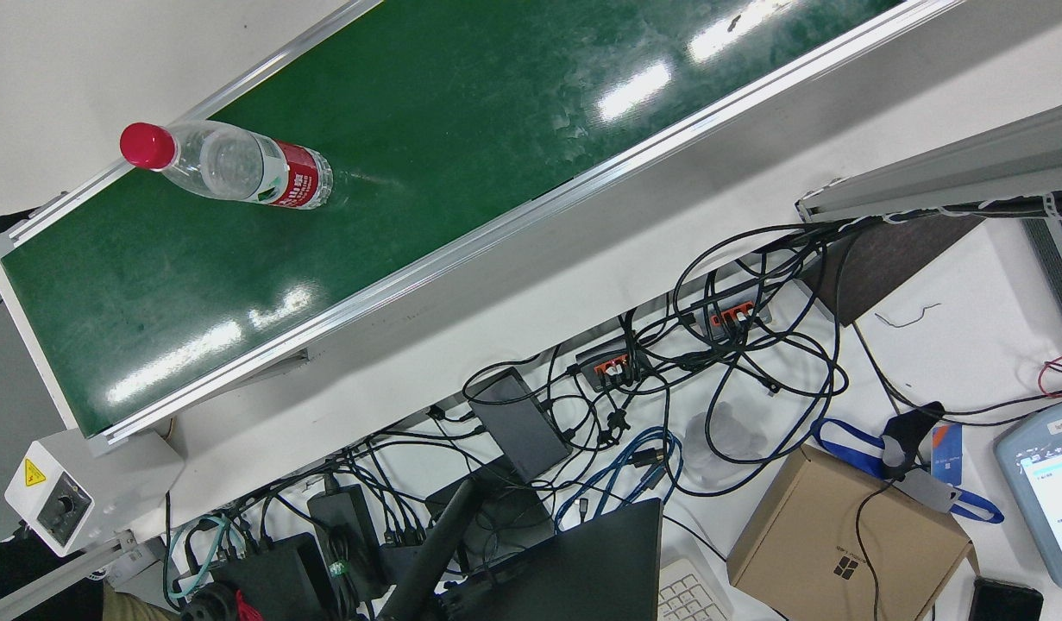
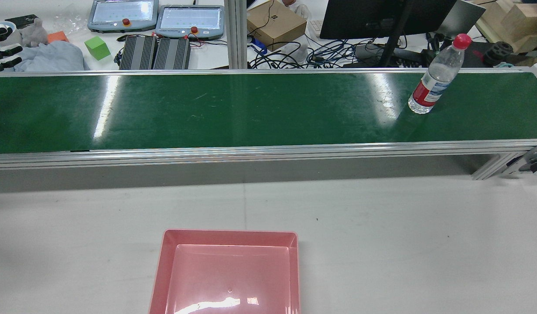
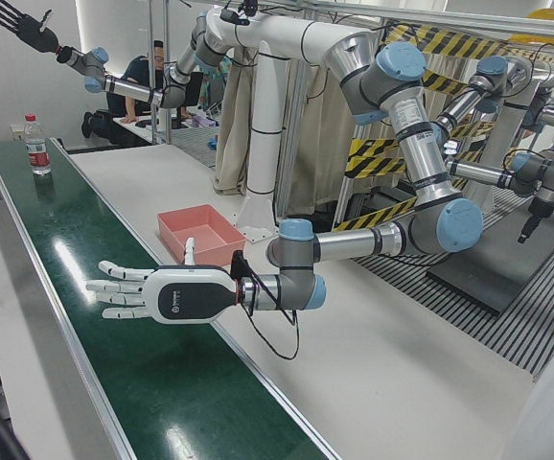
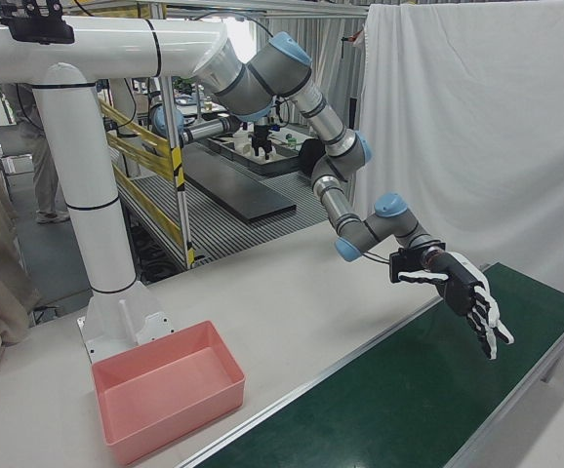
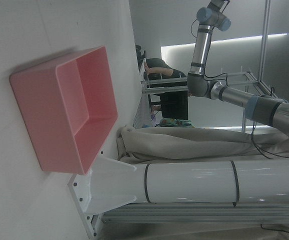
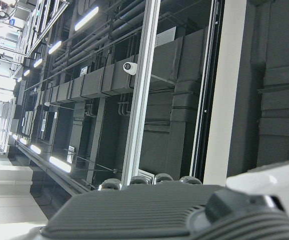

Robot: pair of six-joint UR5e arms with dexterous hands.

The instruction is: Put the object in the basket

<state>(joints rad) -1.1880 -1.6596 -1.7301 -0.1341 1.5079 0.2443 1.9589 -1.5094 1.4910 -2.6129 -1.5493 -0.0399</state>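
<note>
A clear water bottle (image 2: 434, 78) with a red cap and red label stands upright on the green conveyor belt (image 2: 251, 109), near its right end in the rear view. It also shows in the front view (image 1: 229, 164) and far down the belt in the left-front view (image 3: 35, 144). The pink basket (image 2: 163, 261) sits empty on the white table, also in the left-front view (image 3: 176, 230), right-front view (image 4: 116, 375) and left hand view (image 5: 44, 125). My left hand (image 3: 152, 292) is open over the belt's opposite end, far from the bottle. My right hand (image 3: 23, 27) is open, raised high.
Beyond the belt lie teach pendants (image 2: 120, 13), a cardboard box (image 2: 275, 22), a monitor and cables (image 1: 669, 371). A white arm pedestal (image 4: 106, 263) stands behind the basket. White table (image 2: 381, 226) lies between belt and basket.
</note>
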